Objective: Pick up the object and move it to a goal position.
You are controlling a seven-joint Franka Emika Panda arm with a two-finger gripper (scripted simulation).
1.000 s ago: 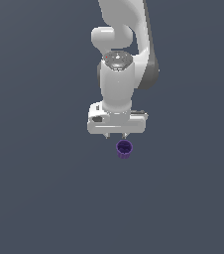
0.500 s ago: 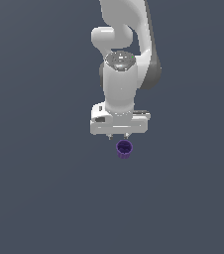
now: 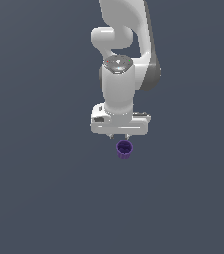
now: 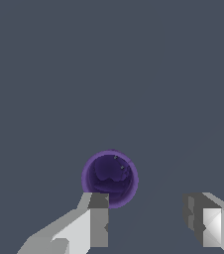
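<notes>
Exterior view. Arm hangs nose-down over the plain grey counter (image 3: 39,198). Claw (image 3: 119,136) sits low; only the two finger stubs show under the white hand. The object (image 3: 124,149), a small dark purple cup with its mouth up, stands on the counter just below the fingertips and a little toward the exterior view's right of the claw's centre line. Whether it touches a finger cannot be told from here.

Wrist view. Claw (image 4: 151,222) is spread wide, nothing between the fingers. The object (image 4: 110,178) is not centred in the gap: it sits off toward one finger, whose tip overlaps the cup's rim in the picture. The other finger is well apart from it.

Risk, as judged: coming straight down from this offset, the near finger could land on the rim and tip or knock the cup away instead of straddling it. Closing off-centre could push the cup sideways before both pads bear, and the ridged round wall might roll out of a one-sided pinch. A sideways correction before descent looks needed.

Against the earlier frames: cup position looks the same in the exterior view; the arm has shifted slightly, the hand a little further right.
</notes>
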